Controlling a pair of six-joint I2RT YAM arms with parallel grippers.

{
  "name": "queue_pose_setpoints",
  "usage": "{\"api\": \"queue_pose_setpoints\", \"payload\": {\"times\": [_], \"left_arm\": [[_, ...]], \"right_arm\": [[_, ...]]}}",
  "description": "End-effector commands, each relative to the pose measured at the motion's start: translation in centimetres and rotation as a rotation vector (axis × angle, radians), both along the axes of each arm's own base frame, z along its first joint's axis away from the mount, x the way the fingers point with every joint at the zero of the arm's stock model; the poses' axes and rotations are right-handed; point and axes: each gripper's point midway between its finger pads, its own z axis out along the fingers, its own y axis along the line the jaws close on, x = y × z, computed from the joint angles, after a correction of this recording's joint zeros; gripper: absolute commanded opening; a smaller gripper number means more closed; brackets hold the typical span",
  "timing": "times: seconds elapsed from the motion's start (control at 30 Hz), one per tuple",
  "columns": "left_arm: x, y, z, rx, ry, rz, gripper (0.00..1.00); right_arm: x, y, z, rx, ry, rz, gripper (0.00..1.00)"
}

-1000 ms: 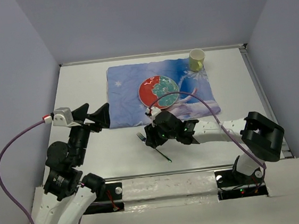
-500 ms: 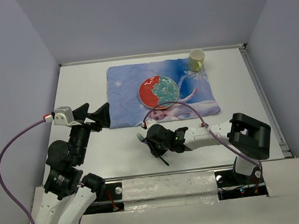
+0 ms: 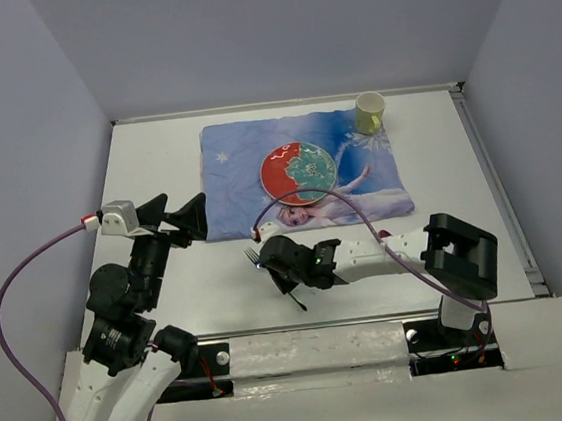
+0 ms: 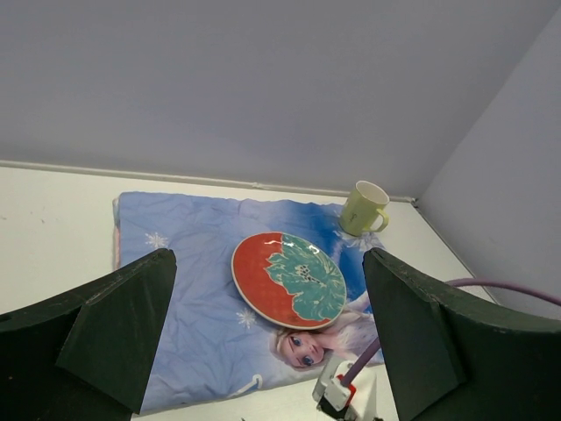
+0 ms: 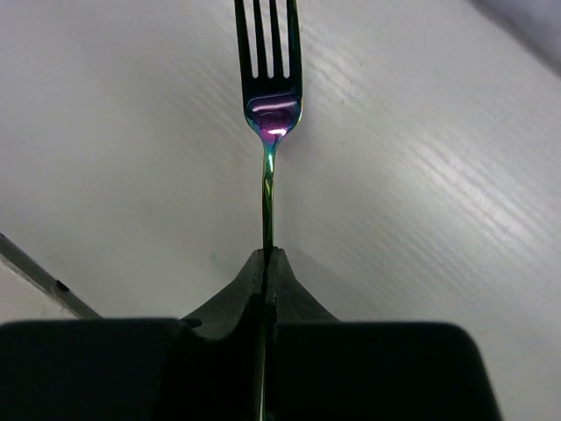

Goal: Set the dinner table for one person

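Tableware sits toward 12 o'clock on the large flat white rectangular dinner table (image 3: 145, 164), which fills the floor of the grey-walled booth in front of both arm bases. A blue cartoon-printed cloth placemat (image 3: 236, 165) lies there, with a round red-and-green plate (image 3: 298, 171) on about its middle. A pale yellow-green handled mug (image 3: 369, 113) stands upright at the placemat's 1 o'clock corner.

Off the cloth, at about 7 o'clock from the plate, a slim iridescent metal fork (image 5: 270, 105) lies over bare white tabletop. Its tines point to roughly 10 o'clock and its handle end to 4 o'clock in the overhead view. The right gripper (image 5: 266, 263) is pinched tight on the fork's handle, with the black fingers (image 5: 298, 303) meeting around the thin shaft below the neck. Whether the fork rests on the surface or hangs just above it cannot be told.

The left gripper (image 3: 174, 212) hovers at the table's 8 o'clock side, its jaws spread wide and holding nothing. A purple cable (image 3: 13, 289) loops from its wrist.
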Motion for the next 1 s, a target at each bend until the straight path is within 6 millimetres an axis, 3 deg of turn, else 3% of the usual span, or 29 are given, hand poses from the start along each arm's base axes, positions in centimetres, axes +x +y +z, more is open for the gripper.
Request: {"api": "queue_pose_setpoints", "payload": {"times": [0.0, 0.1, 0.17, 0.2, 0.23, 0.4, 0.5, 0.53, 0.57, 0.63, 0.67, 0.7, 0.73, 0.8, 0.83, 0.87, 0.97], "left_arm": [[-0.3, 0.3, 1.3, -0.008, -0.052, 0.005, 0.99], [-0.4, 0.6, 1.4, -0.006, -0.058, 0.018, 0.99], [-0.7, 1.3, 1.8, -0.014, -0.072, 0.045, 0.99], [-0.6, 1.5, 1.8, -0.014, -0.070, 0.055, 0.99], [-0.8, 1.9, 1.9, -0.021, -0.075, 0.067, 0.99], [-0.9, 1.8, 2.1, -0.023, -0.082, 0.058, 0.99], [-1.0, 1.8, 2.2, -0.027, -0.085, 0.054, 0.99], [-1.1, 1.8, 2.3, -0.028, -0.088, 0.050, 0.99], [-1.0, 1.8, 2.2, -0.030, -0.088, 0.051, 0.99], [-1.0, 1.7, 2.3, -0.030, -0.092, 0.047, 0.99], [-1.0, 1.8, 2.3, -0.031, -0.091, 0.048, 0.99], [-1.0, 1.8, 2.3, -0.030, -0.091, 0.048, 0.99], [-1.1, 1.8, 2.3, -0.031, -0.093, 0.048, 0.99], [-1.1, 1.9, 2.4, -0.032, -0.095, 0.052, 0.99], [-1.2, 1.9, 2.4, -0.032, -0.097, 0.053, 0.99], [-1.2, 1.9, 2.4, -0.033, -0.097, 0.052, 0.99], [-1.2, 1.7, 2.5, -0.034, -0.099, 0.040, 0.99]], "right_arm": [[3.5, 3.6, 9.3, 0.183, -0.200, -0.043, 0.00], [5.9, 4.1, 11.6, 0.190, -0.274, -0.087, 0.00], [8.4, 4.8, 15.0, 0.243, -0.329, -0.137, 0.00], [9.0, 4.5, 14.9, 0.232, -0.341, -0.152, 0.00], [9.9, 4.8, 16.3, 0.255, -0.365, -0.173, 0.00], [15.4, 2.5, 18.9, 0.304, -0.394, -0.273, 0.00], [17.5, 2.2, 19.9, 0.365, -0.393, -0.307, 0.00], [18.8, 2.0, 19.0, 0.352, -0.384, -0.327, 0.00], [19.3, 2.7, 20.0, 0.379, -0.390, -0.335, 0.00], [21.1, 2.9, 19.7, 0.376, -0.392, -0.362, 0.00], [21.8, 3.8, 17.9, 0.351, -0.375, -0.365, 0.00], [22.6, 4.5, 18.8, 0.374, -0.386, -0.389, 0.00], [23.8, 4.4, 18.4, 0.373, -0.384, -0.418, 0.00], [24.9, 4.9, 15.7, 0.345, -0.344, -0.452, 0.00], [25.5, 5.4, 16.0, 0.361, -0.349, -0.463, 0.00], [26.3, 5.4, 13.8, 0.338, -0.325, -0.489, 0.00], [27.6, 5.9, 12.4, 0.334, -0.310, -0.527, 0.00]]}}
